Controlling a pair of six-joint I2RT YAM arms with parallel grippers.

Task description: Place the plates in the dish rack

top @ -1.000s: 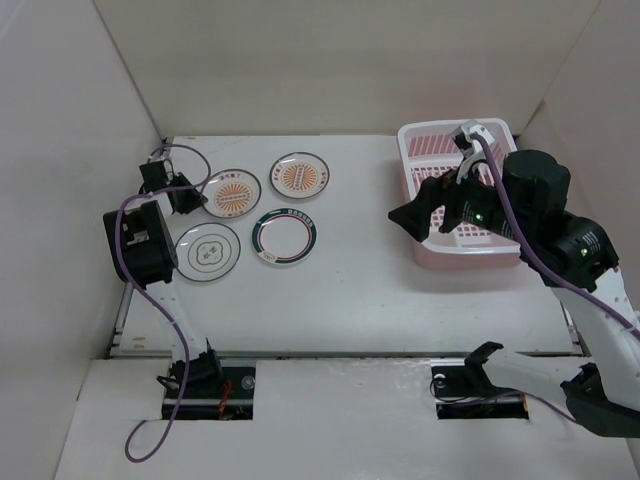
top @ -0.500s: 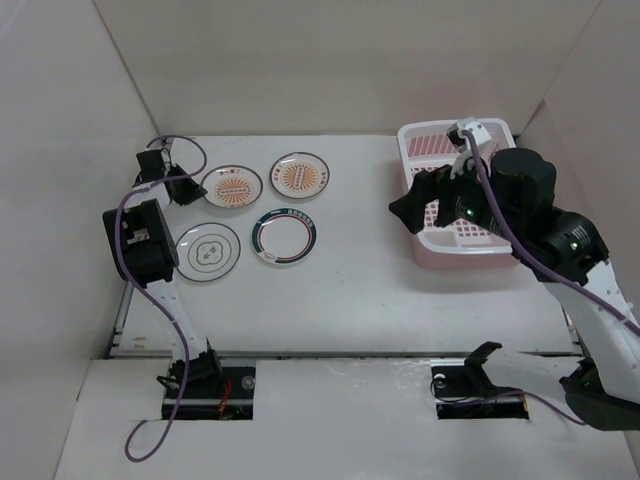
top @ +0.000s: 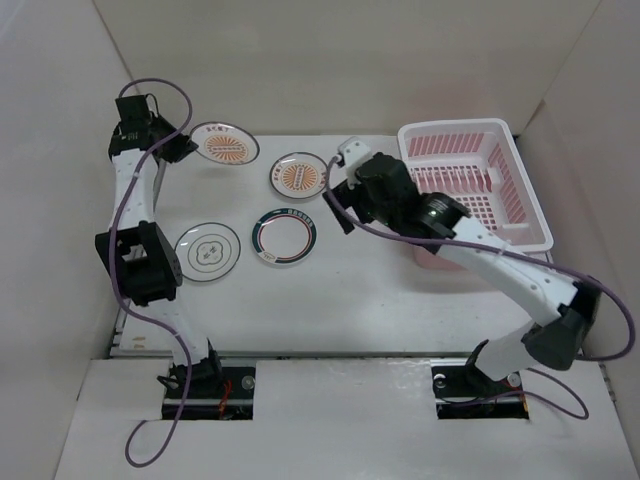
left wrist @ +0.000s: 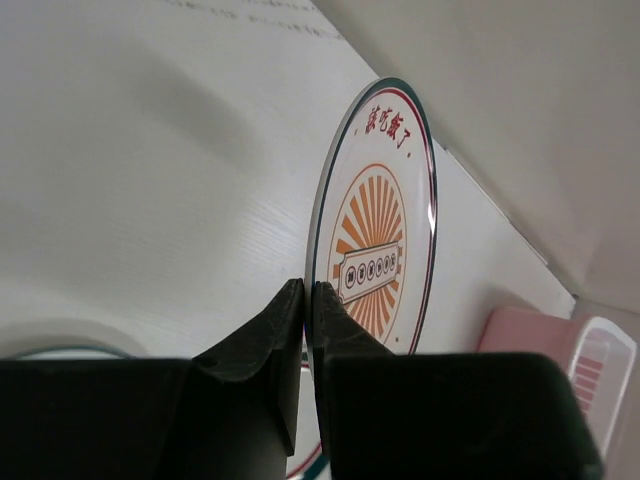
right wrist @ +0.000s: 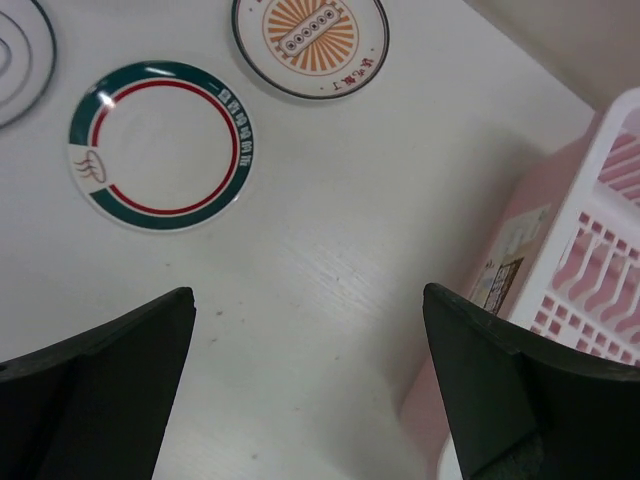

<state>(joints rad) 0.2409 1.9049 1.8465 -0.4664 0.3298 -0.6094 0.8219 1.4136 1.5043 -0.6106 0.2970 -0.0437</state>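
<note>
Edgewise, sunburst plate [left wrist: 375, 255] in left pincer [left wrist: 308, 290].

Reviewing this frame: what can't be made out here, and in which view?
- Left wrist: held sunburst plate, bottom rim hidden by the left claw.
- Right wrist: ring-motif plate cut off by the left edge.
- Top: dish rack, near-left corner hidden behind the right arm.

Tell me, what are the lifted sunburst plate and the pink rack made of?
The held sunburst plate: probably glazed ceramic or melamine; glossy, bright highlight on its rim. The dish rack: likely moulded plastic; uniform pink, white rim, thin slotted walls.
</note>
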